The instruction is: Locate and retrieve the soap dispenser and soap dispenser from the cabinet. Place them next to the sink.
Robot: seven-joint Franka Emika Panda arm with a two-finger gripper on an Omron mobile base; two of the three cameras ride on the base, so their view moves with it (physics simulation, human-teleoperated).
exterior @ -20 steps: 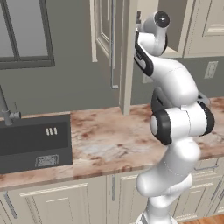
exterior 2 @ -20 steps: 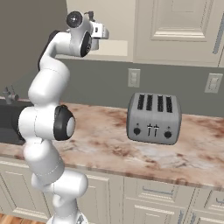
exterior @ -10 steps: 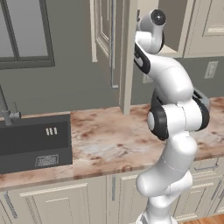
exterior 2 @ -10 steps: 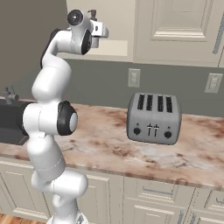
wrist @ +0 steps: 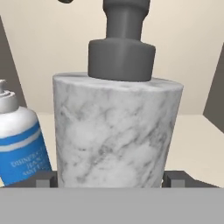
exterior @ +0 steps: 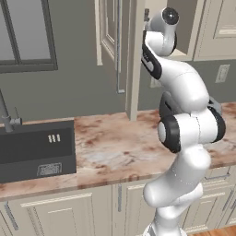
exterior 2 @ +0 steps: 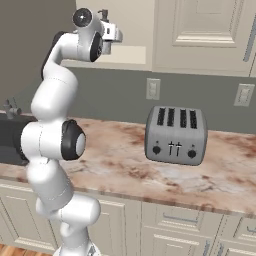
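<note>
The pale grey marbled pump bottle (wrist: 116, 131) is held just above the beige cabinet shelf (wrist: 197, 144), the blue white-labelled pump bottle (wrist: 19, 140) just beside it. The two-finger gripper (wrist: 111, 178) has its tips against both of the grey bottle's sides, apparently clamped on it. The grasp looks made; next it needs bringing out of the cabinet and carrying toward the dark sink (exterior: 37, 150).

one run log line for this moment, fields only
phase: lift | gripper: shut on grey soap dispenser | blue soap dispenser: on cabinet shelf, beside it | sink: nothing placed nearby

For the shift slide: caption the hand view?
Hand closed around grey marble soap dispenser just above cabinet shelf, blue dispenser beside.
</note>
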